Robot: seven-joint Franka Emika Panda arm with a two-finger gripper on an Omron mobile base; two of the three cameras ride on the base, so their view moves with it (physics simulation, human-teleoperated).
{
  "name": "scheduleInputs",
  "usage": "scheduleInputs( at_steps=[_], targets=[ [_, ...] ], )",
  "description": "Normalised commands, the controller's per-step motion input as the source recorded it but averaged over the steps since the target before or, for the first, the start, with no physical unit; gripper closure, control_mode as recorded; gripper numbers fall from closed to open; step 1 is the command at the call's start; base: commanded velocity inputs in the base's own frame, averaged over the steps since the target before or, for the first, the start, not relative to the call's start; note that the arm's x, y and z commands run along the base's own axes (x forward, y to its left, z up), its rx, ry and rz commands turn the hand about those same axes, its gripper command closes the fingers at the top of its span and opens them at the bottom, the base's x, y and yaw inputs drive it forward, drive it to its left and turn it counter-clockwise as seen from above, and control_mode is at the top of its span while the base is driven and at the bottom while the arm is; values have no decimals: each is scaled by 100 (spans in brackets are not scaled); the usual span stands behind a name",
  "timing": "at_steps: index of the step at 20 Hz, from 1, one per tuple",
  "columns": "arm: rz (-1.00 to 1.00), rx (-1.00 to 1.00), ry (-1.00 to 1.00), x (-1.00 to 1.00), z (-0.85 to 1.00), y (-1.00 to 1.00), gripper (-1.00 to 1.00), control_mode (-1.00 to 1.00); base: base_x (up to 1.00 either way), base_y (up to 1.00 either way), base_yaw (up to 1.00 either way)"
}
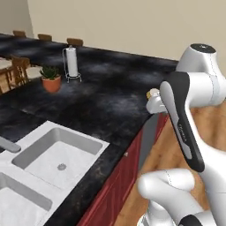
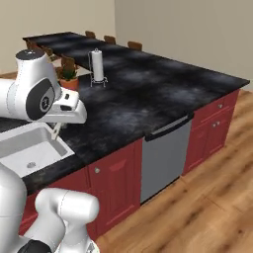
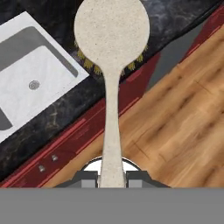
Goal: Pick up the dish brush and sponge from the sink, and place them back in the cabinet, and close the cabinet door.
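My gripper (image 3: 112, 177) is shut on the dish brush (image 3: 111, 30), pinching the lower end of its tan handle. The round cream head points away from the hand and hangs above the counter's front edge. From the left base view the brush head (image 1: 153, 92) peeks out beside the white forearm, over the black counter's edge. The white double-basin sink (image 3: 65, 48) lies to the left of the brush, and both basins (image 1: 75, 132) look bare. The sponge is out of view; red cabinets with doors are under the counter.
A paper towel holder (image 1: 71, 62) and a potted plant (image 1: 51, 79) stand far back on the black counter (image 1: 110, 97). The grey faucet (image 1: 9, 145) is at the sink's left. Below the counter are a grey dishwasher (image 2: 165, 153), red drawers (image 2: 215, 123) and wood floor (image 2: 197, 212).
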Motion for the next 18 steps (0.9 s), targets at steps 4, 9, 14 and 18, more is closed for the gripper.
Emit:
scheduleInputs(
  at_steps=[4, 9, 14, 18],
  targets=[
    [0, 0, 0, 0, 0, 0, 100, 100, 0, -39, -47],
    [0, 0, 0, 0, 0, 0, 100, 100, 0, -46, -45],
    [0, 0, 0, 0, 0, 0, 100, 100, 0, -45, -45],
    [0, 0, 0, 0, 0, 0, 100, 100, 0, -42, -45]
  ],
)
